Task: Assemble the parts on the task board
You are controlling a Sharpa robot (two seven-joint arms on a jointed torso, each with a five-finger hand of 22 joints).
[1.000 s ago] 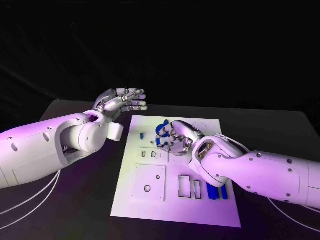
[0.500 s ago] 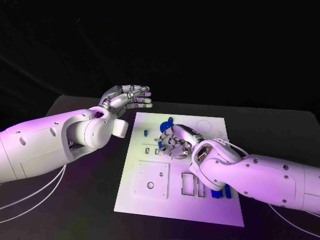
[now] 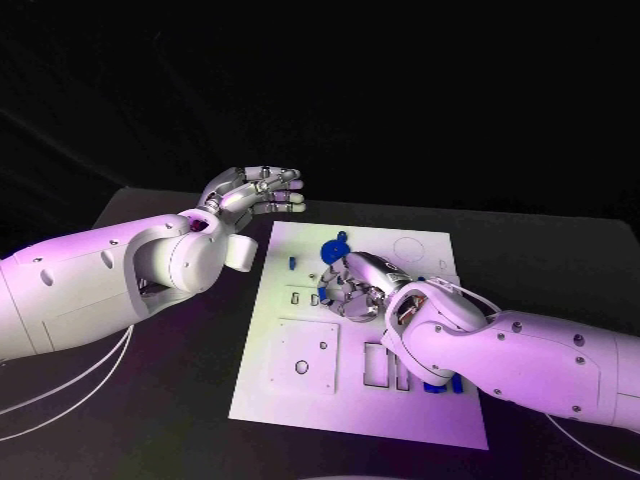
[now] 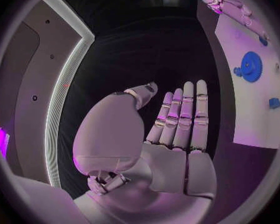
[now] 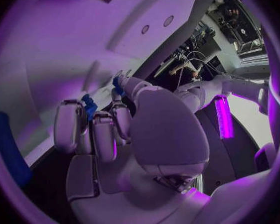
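Head view: the right hand is held over the white task board, fingers pinched on a small blue part. The left hand, held empty with fingers apart, is raised at the board's eleven o'clock corner; a blue gear lies at twelve o'clock from the right hand.

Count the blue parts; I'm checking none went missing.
At least 6: blue gear at the task board's far end; small piece left of it; another piece at the right hand's fingertips; two more pieces by the near slots, partly under the right arm; a small one against the gear. More may be hidden.
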